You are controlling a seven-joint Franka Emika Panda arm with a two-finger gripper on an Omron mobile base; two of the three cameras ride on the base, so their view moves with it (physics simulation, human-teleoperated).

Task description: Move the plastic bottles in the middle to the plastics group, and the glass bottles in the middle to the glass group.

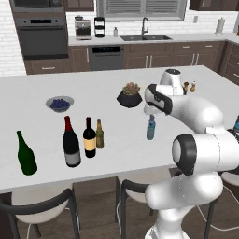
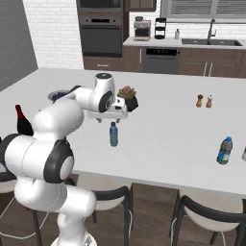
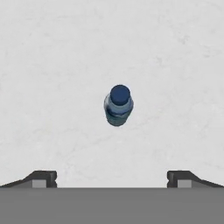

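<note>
Gripper [image 3: 112, 179] open wide, hovering above and a little short of small blue bottle [image 3: 118, 105], not touching. Bottle upright on white desk [image 1: 42, 121], alone near middle. Black wine bottle [image 1: 89, 138] and slim olive-brown bottle [image 1: 99, 134] upright just beside each other, further left.
</note>
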